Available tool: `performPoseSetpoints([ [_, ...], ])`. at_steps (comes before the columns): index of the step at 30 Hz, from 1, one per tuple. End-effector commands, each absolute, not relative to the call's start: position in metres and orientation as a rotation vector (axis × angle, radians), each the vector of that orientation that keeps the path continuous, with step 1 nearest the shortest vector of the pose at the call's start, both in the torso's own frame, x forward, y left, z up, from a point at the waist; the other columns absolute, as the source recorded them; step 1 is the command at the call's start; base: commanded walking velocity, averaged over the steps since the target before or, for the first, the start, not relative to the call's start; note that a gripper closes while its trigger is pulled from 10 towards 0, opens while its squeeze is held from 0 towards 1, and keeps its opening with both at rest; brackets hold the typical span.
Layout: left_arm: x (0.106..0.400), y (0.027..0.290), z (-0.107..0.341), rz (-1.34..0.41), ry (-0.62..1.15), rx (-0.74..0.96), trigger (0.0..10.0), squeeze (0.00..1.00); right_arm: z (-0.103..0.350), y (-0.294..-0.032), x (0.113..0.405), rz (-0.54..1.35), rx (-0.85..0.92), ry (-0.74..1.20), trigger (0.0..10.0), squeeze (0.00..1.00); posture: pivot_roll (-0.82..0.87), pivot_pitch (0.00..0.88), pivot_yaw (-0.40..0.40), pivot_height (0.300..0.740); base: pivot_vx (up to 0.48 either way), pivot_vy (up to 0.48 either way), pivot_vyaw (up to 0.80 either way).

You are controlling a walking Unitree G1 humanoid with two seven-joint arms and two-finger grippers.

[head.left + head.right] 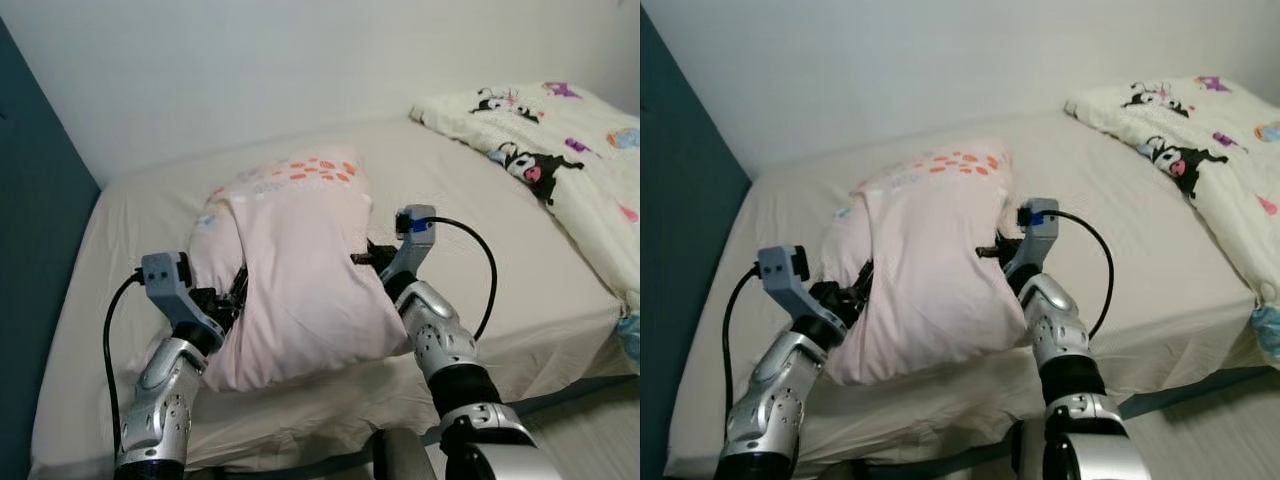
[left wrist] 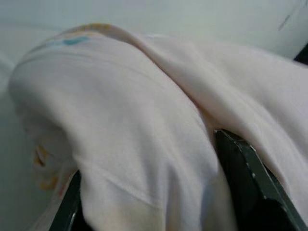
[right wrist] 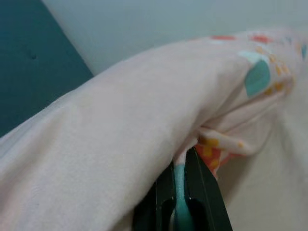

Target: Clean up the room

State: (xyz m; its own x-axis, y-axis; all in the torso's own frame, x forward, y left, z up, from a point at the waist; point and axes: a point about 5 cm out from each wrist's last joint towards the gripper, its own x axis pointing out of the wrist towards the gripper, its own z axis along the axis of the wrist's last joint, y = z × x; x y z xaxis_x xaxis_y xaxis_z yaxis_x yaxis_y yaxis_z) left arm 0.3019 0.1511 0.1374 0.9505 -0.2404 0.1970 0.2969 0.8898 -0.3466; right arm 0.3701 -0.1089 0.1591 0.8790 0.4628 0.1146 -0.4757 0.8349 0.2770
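Note:
A pale pink pillow [image 1: 295, 260] with orange and teal prints stands bunched up on the beige mattress [image 1: 500, 290], near its front edge. My left gripper [image 1: 232, 295] presses into the pillow's left side. In the left wrist view its black fingers [image 2: 245, 178] stand apart with a thick fold of the pillow [image 2: 144, 144] clamped between them. At the pillow's right side my right gripper [image 1: 362, 256] pinches the fabric. The right wrist view has those fingers [image 3: 204, 192] nearly together under the pillow's edge [image 3: 144, 110].
A cream duvet [image 1: 570, 150] with black cartoon figures lies at the bed's far right. A dark teal panel [image 1: 30, 300] runs along the bed's left side. A white wall [image 1: 300, 60] stands behind the bed, and floor [image 1: 600, 430] lies at the near right.

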Motion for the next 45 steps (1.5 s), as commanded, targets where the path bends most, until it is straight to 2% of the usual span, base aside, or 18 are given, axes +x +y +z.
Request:
performPoseSetpoints([
  [1, 0.300, 0.129, 0.146, -0.365, -0.173, -0.365, 10.0, 0.00, 0.169, -0.086, 0.366, 0.577, 0.258, -0.101, 9.7, 0.00, -0.10, 0.000, 0.027, 0.561, 0.000, 0.000, 0.00],
  [3, 0.299, 0.129, 0.147, -0.359, -0.168, -0.367, 10.0, 0.00, 0.170, -0.086, 0.366, 0.571, 0.243, -0.110, 9.7, 0.00, -0.10, 0.000, 0.027, 0.561, 0.000, 0.000, 0.00],
  [4, 0.298, 0.128, 0.147, -0.340, -0.161, -0.341, 10.0, 0.00, 0.168, -0.088, 0.365, 0.543, 0.199, -0.112, 10.0, 0.00, -0.11, 0.000, 0.028, 0.561, 0.000, 0.000, 0.00],
  [6, 0.300, 0.130, 0.149, -0.256, -0.144, -0.307, 10.0, 0.00, 0.165, -0.093, 0.363, 0.474, 0.095, -0.132, 10.0, 0.00, -0.11, 0.000, 0.030, 0.561, 0.000, 0.000, 0.00],
  [11, 0.299, 0.132, 0.152, -0.230, -0.145, -0.280, 10.0, 0.00, 0.164, -0.095, 0.360, 0.447, 0.053, -0.133, 10.0, 0.00, -0.11, 0.000, 0.027, 0.561, 0.000, 0.000, 0.00],
  [14, 0.299, 0.137, 0.156, -0.173, -0.190, -0.155, 10.0, 0.00, 0.156, -0.101, 0.354, 0.404, 0.014, -0.135, 10.0, 0.00, -0.10, 0.000, 0.029, 0.571, 0.000, 0.000, 0.00],
  [24, 0.297, 0.142, 0.155, -0.108, -0.197, -0.134, 10.0, 0.00, 0.146, -0.099, 0.348, 0.399, 0.007, -0.117, 10.0, 0.00, -0.09, 0.000, 0.031, 0.596, 0.000, 0.000, 0.00],
  [27, 0.295, 0.143, 0.155, -0.082, -0.209, -0.090, 10.0, 0.00, 0.142, -0.098, 0.345, 0.399, -0.006, -0.111, 10.0, 0.00, -0.09, 0.000, 0.028, 0.616, 0.000, 0.000, 0.00],
  [45, 0.291, 0.145, 0.152, -0.062, -0.207, -0.085, 10.0, 0.00, 0.138, -0.098, 0.342, 0.404, -0.032, -0.100, 10.0, 0.00, -0.09, 0.000, 0.021, 0.686, 0.000, 0.000, 0.00],
])
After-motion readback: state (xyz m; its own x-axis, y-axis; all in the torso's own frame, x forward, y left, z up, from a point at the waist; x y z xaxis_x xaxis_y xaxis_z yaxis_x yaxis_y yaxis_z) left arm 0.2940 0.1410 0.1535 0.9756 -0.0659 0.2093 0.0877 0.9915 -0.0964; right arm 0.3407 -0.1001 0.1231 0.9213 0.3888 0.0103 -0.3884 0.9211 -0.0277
